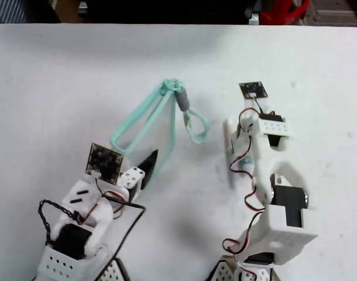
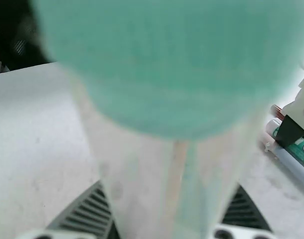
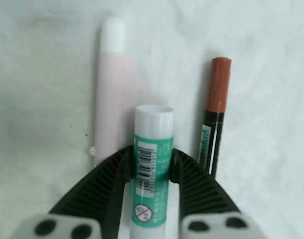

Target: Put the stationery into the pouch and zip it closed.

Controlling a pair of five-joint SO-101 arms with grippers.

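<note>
Left fingers (image 2: 84,211): closed on the pouch, one finger on each side of its see-through wall. From above, the black finger (image 1: 149,161) touches the pouch's near end.

Pouch (image 1: 144,120): see-through with a green-blue rim. It sits between the left fingers and stretches away from them over the worktop (image 1: 61,76). Close up, the green-blue rim (image 2: 182,64) is past the fingertips.

Strap (image 1: 196,126): a green-blue loop at the end of the pouch far from the left fingers. It lies flat on the worktop.

Right fingers (image 3: 112,184): closed on the glue stick, one black finger pressed on each side of it.

Glue stick (image 3: 153,144): green and white, between the right fingers. Its white cap pokes out past the fingertips. I cannot tell if it is lifted or touching the worktop.

Pink pen (image 3: 111,99): lies on the worktop just outside one right finger, right next to the glue stick. Its white end is well past the fingertips.

Brown-capped marker (image 3: 215,114): lies just outside the other right finger, a small gap away from the glue stick. Its brown cap is past the fingertips too.
</note>
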